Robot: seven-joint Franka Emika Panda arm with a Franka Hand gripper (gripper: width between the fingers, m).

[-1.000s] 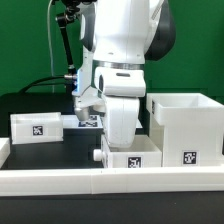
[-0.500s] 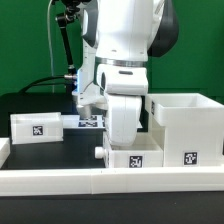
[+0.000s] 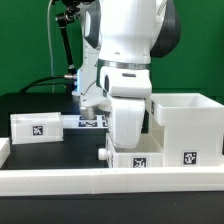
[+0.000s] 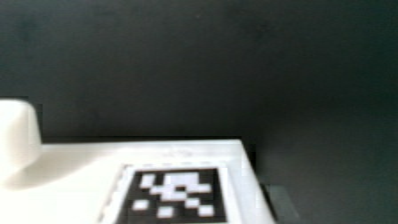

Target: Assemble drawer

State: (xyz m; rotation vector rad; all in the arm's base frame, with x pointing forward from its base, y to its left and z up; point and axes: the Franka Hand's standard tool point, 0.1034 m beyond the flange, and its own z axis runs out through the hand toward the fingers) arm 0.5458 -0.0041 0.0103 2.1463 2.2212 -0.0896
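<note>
Pincer (image 3: pixel 131 145) hangs over the knobbed tray (image 3: pixel 140 159) just beside the casing (image 3: pixel 186 125), jaws apparently hidden behind the tray wall, so their state I cannot tell.

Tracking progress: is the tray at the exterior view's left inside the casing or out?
Out: the tray rests on the black table, apart from the casing at the exterior view's right.

The arm (image 3: pixel 126 60) hangs over a knobbed tray (image 3: pixel 128 160) (casing (image 3: pixel 186 128) just beside).
</note>
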